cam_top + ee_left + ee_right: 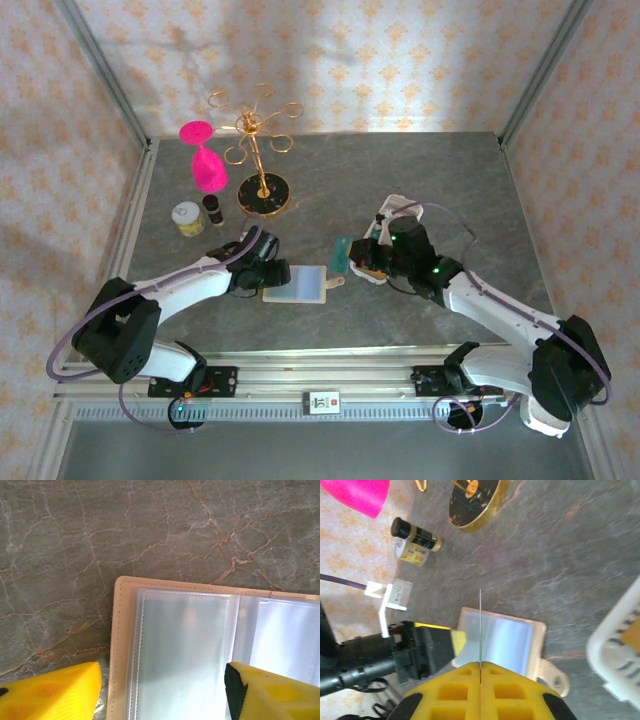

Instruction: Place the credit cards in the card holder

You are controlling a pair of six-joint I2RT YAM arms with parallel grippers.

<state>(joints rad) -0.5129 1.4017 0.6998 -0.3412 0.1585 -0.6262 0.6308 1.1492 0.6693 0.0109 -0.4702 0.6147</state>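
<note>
A: Where is the credit card sitting right now?

B: The right gripper is clenching it. In the right wrist view the two yellow pads are pressing together, and the card is showing edge-on as a thin line rising from the seam between them.

A: And the card holder?

B: It is lying flat and unfolded on the grey marbled table between the two grippers, with its clear sleeves facing up. The teal card is held in the air near the holder's right end, not lying in any sleeve. It is not touching the holder.

A: What is the left gripper doing?

B: Its fingers are standing spread apart, gripping nothing. One yellow finger is sitting over bare table just beside the holder's beige cover edge, and the other is sitting over the sleeves. Whether either is pressing down cannot be told.

A: Is anything else lying about?

B: A white basket is sitting near the right gripper. Toward the far left, a pink goblet, a gold stand, a small jar and a dark bottle are standing close together.
</note>
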